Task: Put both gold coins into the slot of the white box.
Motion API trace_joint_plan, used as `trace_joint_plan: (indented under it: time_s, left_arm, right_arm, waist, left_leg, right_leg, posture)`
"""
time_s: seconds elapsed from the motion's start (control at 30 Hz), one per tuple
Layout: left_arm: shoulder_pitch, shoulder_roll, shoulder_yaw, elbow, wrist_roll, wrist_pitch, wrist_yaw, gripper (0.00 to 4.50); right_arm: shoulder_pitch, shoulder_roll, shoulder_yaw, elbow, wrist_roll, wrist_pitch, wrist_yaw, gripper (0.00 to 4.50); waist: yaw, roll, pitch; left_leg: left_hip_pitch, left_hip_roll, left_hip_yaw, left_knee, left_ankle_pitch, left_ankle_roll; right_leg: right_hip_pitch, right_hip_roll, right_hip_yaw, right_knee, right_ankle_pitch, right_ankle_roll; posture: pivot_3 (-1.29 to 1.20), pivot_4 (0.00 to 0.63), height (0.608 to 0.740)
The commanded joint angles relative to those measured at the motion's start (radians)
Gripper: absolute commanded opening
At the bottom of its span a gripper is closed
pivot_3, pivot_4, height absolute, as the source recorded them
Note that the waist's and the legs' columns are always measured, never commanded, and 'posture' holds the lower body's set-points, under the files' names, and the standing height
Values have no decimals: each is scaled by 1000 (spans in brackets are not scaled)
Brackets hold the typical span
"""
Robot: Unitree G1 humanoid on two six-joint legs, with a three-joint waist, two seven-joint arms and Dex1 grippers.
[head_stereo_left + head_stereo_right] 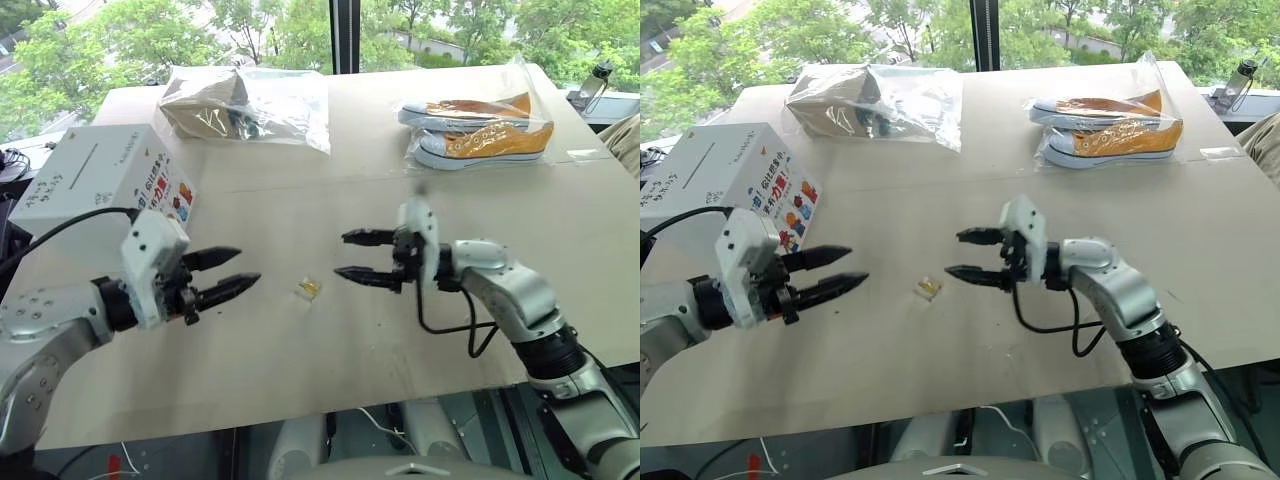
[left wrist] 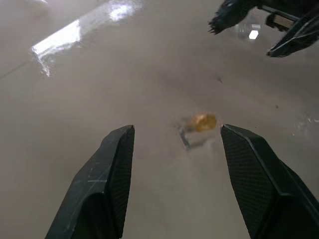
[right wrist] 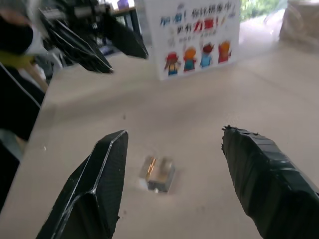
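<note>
Tan counter (image 1: 330, 350) backed by windows. Gold coin (image 1: 308, 289) in a clear holder lies at frame centre, between left pincer (image 1: 232, 274) and right pincer (image 1: 352, 256), both spread apart, empty. White box (image 1: 95, 180) upper left, slot (image 1: 80, 163) on top.

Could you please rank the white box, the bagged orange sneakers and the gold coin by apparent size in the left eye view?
1. white box
2. orange sneakers, though they sit farther from the camera, so this ranking is unsure
3. gold coin, clearly smallest
</note>
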Motion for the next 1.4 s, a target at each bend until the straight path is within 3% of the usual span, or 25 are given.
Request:
trace_joint_plan:
  time_s: [0.03,0.2,0.47,0.5,0.57,0.77,0.8,1.0,1.17,1.27,1.4]
  left_arm:
    - [48,23,8,-38,48,-40,-46,2769]
    - [86,-11,6,-28,121,-88,-22,2769]
    - [145,-124,99,-64,68,-115,-23,2769]
    - [151,-128,103,-66,67,-115,-23,2848]
    - [156,-134,109,-68,63,-114,-20,2848]
    - [153,-143,95,-53,74,-120,-14,2848]
    - [150,-146,95,-50,70,-119,-14,2848]
    - [110,-189,83,-35,17,-111,6,2848]
    - [61,-279,77,-25,-96,-93,61,2848]
    - [5,-371,55,-25,-206,-85,138,2848]
    - [-119,-564,16,-26,-421,-129,322,2848]
  right_arm:
    - [-16,29,31,19,-29,-1,10,3246]
    - [-41,111,88,123,-114,-79,13,3246]
    - [-15,206,111,167,-182,-126,-30,3246]
    - [-11,210,109,168,-188,-129,-34,2835]
    - [-4,219,100,168,-194,-131,-43,2453]
    - [10,218,92,153,-198,-128,-37,235]
    - [10,220,90,150,-194,-125,-36,99]
    - [-11,243,43,125,-143,-73,-36,99]
    - [-32,294,-72,73,15,71,-55,99]
    - [-50,364,-179,30,176,204,-104,99]
    - [-91,467,-323,-14,418,369,-208,99]
  waist:
    - [0,0,0]
    - [0,0,0]
    - [1,0,0]
    - [1,0,0]
    - [2,0,0]
    - [2,0,0]
    - [2,0,0]
    - [2,0,0]
    - [2,0,0]
    - [3,0,0]
    - [4,0,0]
  left_leg:
    - [0,0,0,1,0,0]
    - [2,0,-1,6,0,0]
    - [1,2,-2,6,0,0]
    - [1,2,-2,6,0,0]
    - [1,2,-3,6,0,0]
    - [1,2,-3,7,0,0]
    - [1,2,-3,7,0,0]
    - [1,2,-3,7,0,0]
    - [1,2,-3,8,0,0]
    - [1,2,-4,9,0,0]
    - [1,3,-7,12,0,0]
  right_leg:
    - [0,0,0,0,0,0]
    - [4,1,-1,0,0,0]
    - [4,-1,-2,0,0,0]
    - [4,-2,-2,0,0,0]
    - [4,-2,-2,0,0,0]
    - [5,1,-3,0,1,-1]
    - [5,1,-3,0,1,-1]
    - [5,1,-3,0,1,-1]
    - [5,0,-3,0,1,-1]
    - [6,-2,-3,0,1,-1]
    - [8,-3,-6,0,2,-2]
  posture:
    - [0,150,740]
    - [0,150,740]
    - [0,150,740]
    - [0,150,740]
    - [0,150,740]
    - [0,150,740]
    - [0,150,740]
    - [0,150,740]
    - [0,150,740]
    - [0,150,740]
    - [0,150,740]
